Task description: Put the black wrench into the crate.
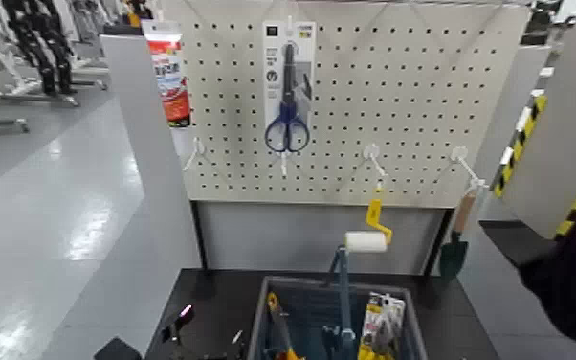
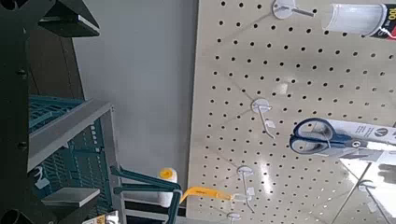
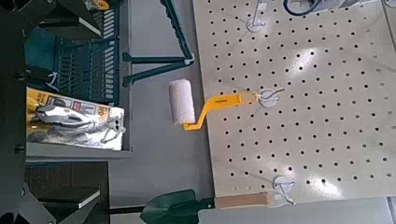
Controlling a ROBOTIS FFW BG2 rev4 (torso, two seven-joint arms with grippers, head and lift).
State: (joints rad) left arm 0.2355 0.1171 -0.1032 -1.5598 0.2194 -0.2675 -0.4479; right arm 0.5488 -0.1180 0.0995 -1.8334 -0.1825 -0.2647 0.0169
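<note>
Lying in crate (image 1: 297,290): packaged tools (image 1: 382,327)

A pale pegboard (image 1: 349,96) stands upright behind the dark bench (image 1: 215,306), with a plain grey panel (image 1: 321,235) below it. Smooth grey floor (image 1: 62,220) reflects bright light at the left. Black-and-yellow striped tape (image 1: 521,144) runs along the right; farther back, pale-framed equipment (image 1: 38,48) seems to stand on castors.

The dark grey crate (image 1: 297,284), rectangular and thin-walled, sits upright on a black surface (image 1: 217,299), open-topped and partly filled, its blue-green handle (image 1: 344,302) raised across the middle.
</note>
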